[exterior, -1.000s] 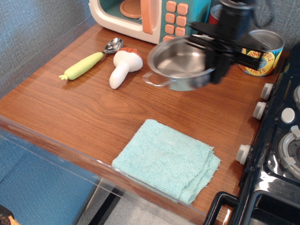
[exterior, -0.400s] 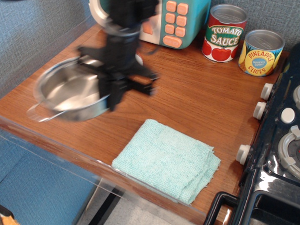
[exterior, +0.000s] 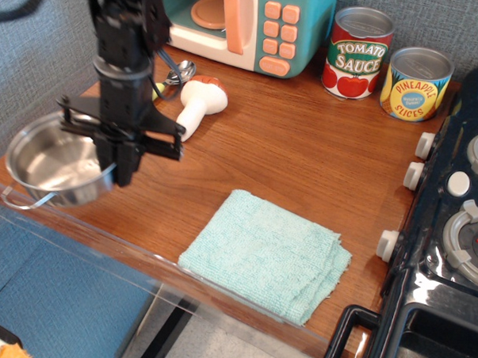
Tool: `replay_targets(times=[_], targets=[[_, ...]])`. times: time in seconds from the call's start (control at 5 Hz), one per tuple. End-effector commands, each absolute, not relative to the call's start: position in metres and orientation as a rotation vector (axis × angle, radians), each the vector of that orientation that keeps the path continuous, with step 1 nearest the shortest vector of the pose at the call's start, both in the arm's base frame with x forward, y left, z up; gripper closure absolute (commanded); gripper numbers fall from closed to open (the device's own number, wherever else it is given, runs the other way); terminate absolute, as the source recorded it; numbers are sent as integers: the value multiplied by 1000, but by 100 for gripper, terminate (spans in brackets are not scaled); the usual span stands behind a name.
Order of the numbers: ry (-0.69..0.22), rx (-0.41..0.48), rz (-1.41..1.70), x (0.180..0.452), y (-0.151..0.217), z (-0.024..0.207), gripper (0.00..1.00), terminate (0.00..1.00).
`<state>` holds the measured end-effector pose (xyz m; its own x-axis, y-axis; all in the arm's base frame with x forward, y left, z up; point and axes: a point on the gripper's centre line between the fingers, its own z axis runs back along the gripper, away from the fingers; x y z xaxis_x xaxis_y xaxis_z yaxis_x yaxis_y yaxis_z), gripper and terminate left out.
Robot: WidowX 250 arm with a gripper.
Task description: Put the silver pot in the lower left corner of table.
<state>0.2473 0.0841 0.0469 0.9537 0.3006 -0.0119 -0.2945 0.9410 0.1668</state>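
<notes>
The silver pot [exterior: 53,159] is a shallow shiny steel pot with wire loop handles. It is at the front left corner of the brown wood-grain table [exterior: 304,150], with its left side out over the table's edge. My black gripper [exterior: 119,167] comes down from above and is shut on the pot's right rim. I cannot tell whether the pot rests on the table or hangs just above it.
A folded light-blue cloth [exterior: 267,255] lies at the front middle. A toy mushroom [exterior: 198,106] and a spoon [exterior: 179,72] lie behind the arm. A toy microwave [exterior: 254,25], a tomato sauce can [exterior: 357,53] and a pineapple can [exterior: 418,84] stand at the back. The black toy stove [exterior: 451,236] is on the right.
My gripper has carried the pot from the back middle, near the cans, leftward and forward to the front left corner of the table.
</notes>
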Motion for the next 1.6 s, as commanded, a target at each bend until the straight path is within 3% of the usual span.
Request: replay_targets(times=[0.0,0.2,0.4,0.6,1.2,1.4], targets=[[32,196,317,272,88,42,100,0],[72,189,325,275,92,30,100,0],[92,155,355,274,93,25,0,0],[77,147,342,275,92,29,0,0],[-111,177,119,280,53,96,0,0],[-149,157,11,280,44,102,0,0]])
